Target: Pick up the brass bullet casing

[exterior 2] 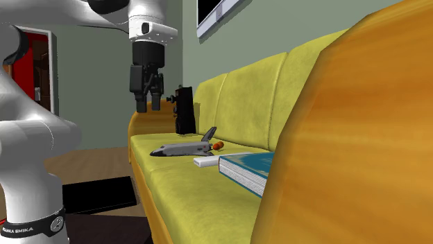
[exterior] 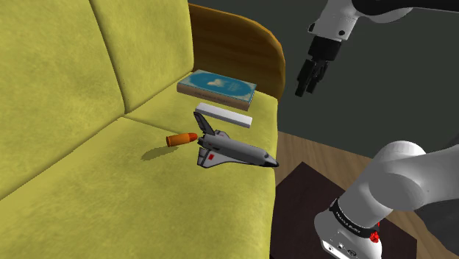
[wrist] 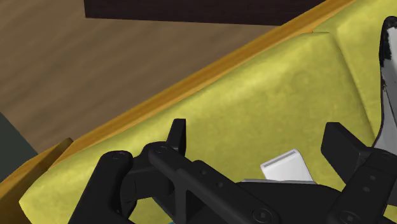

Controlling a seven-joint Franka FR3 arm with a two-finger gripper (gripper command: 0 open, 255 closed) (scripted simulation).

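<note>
Gripper (exterior: 306, 90) hovers high, fingers spread and empty, while the orange bullet casing (exterior: 182, 139) lies flat on the sofa seat (exterior: 147, 206) well below and beyond it, past the white block (exterior: 223, 116), one end toward the toy shuttle (exterior: 232, 151)'s tail.

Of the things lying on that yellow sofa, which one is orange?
The small orange cylinder lying on its side by the tail of the white toy space shuttle. The flat block is white, the book blue-covered.
</note>
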